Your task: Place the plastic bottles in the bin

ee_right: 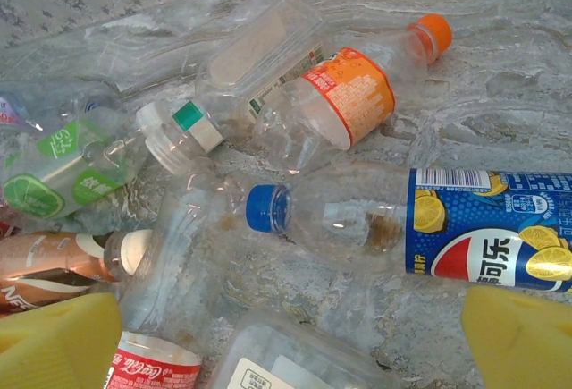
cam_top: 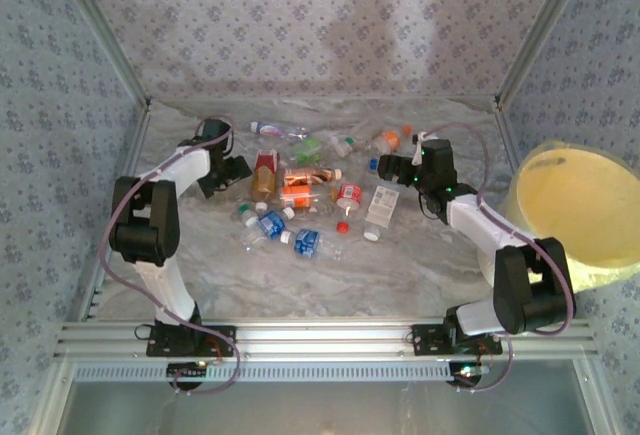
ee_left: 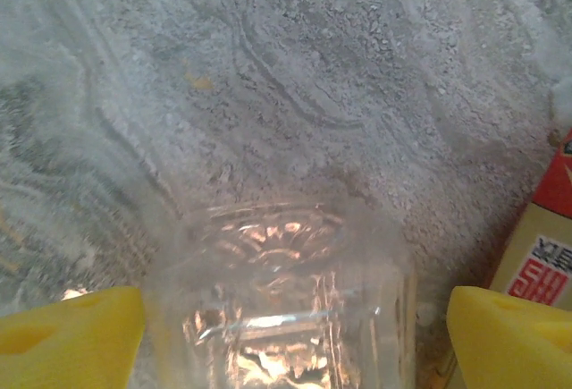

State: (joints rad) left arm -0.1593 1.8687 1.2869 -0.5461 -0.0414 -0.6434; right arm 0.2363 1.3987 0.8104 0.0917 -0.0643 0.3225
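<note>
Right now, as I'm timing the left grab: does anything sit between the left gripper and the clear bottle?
Nothing visible does. The clear bottle lies within the open left gripper; a red-labelled bottle lies outside the jaws, to one side.

A clear plastic bottle [ee_left: 281, 308] lies on the grey marbled table [ee_left: 295, 76], its ribbed end pointing away from the camera. The left gripper [ee_left: 295, 340] straddles it, yellow fingertips [ee_left: 71, 331] spread to either side of the bottle; the right one stands clear of it. Further right of the bottle lies a labelled bottle [ee_left: 545, 246], red and tan.
</note>
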